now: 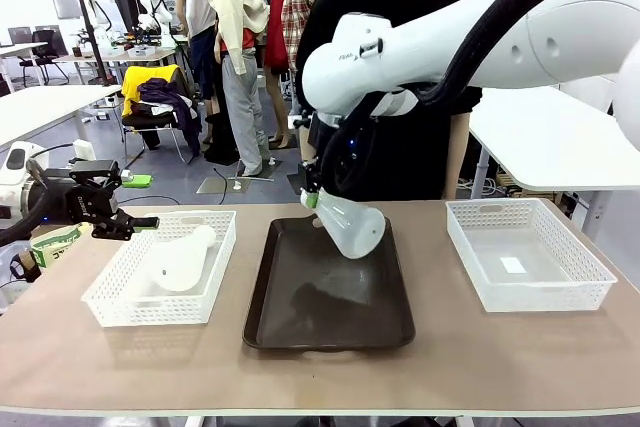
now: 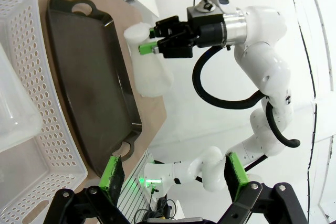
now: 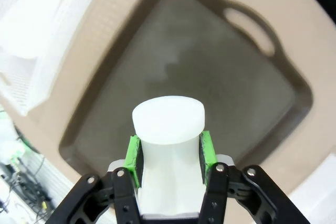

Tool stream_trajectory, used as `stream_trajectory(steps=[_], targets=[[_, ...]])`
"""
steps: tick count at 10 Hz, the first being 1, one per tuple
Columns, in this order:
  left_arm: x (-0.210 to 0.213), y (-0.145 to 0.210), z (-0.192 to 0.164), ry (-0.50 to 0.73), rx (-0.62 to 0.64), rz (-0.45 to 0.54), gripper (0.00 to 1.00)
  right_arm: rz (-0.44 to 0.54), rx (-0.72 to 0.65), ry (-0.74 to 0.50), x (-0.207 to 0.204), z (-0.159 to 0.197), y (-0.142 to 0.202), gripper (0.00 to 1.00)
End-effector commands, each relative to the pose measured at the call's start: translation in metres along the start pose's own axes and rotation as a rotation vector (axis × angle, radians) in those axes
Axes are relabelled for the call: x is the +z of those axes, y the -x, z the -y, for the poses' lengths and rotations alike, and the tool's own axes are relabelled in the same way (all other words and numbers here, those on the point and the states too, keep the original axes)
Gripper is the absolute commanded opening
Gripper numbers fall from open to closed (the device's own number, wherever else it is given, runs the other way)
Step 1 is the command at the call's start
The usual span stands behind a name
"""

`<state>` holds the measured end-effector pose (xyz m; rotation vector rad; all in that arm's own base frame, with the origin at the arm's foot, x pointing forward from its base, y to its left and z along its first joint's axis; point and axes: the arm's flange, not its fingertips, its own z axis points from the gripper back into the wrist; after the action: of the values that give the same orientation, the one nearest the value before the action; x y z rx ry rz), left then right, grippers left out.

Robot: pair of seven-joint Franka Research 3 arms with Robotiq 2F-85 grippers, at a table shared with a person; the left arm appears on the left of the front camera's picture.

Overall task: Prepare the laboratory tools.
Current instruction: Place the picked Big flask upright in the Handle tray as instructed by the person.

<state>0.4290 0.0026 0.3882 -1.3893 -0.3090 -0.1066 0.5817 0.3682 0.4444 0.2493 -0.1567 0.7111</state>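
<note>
Since flask (image 1: 355, 230) looks light, rigid, slick — neck is the hold; right end effector (image 1: 313, 199) clamped there above tray (image 1: 330, 319).

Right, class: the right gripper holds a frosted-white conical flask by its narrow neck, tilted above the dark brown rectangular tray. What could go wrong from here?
1. The frosted-white conical flask is pinched at the neck alone by the right gripper, so it might slip or swing.
2. It hangs tilted near the far rim of the dark brown rectangular tray. Released like that, it may topple or roll off.
</note>
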Motion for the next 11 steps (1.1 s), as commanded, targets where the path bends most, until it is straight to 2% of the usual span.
stream_trajectory(steps=[1,2,3,4,6,8,9,10,11], targets=[[0.001,0.0,0.002,0.011,-0.003,0.007,1.0,0.167,0.146,-0.212,0.001,0.01,0.023,0.0],[0.001,0.0,0.002,0.011,-0.003,0.007,1.0,0.209,0.205,-0.263,-0.001,0.011,0.023,0.0],[0.001,0.0,0.002,0.011,-0.003,0.007,1.0,0.327,0.32,-0.329,-0.001,0.014,0.022,0.0],[0.001,0.0,0.002,0.011,-0.003,0.007,1.0,0.44,0.319,-0.285,-0.001,0.017,0.024,0.0],[0.001,0.0,0.002,0.011,-0.003,0.007,1.0,0.584,0.338,-0.264,0.0,0.015,0.028,0.0],[0.001,0.0,0.002,0.011,-0.003,0.007,1.0,0.617,0.322,-0.206,-0.001,0.015,0.027,0.0],[0.001,0.0,0.002,0.011,-0.003,0.007,1.0,0.631,0.333,-0.224,0.0,0.015,0.027,0.0],[0.001,0.0,0.002,0.011,-0.003,0.007,1.0,0.58,0.313,-0.216,0.001,0.017,0.005,0.0],[0.001,0.0,0.002,0.011,-0.003,0.007,1.0,0.58,0.313,-0.216,0.001,0.017,0.005,0.0]])
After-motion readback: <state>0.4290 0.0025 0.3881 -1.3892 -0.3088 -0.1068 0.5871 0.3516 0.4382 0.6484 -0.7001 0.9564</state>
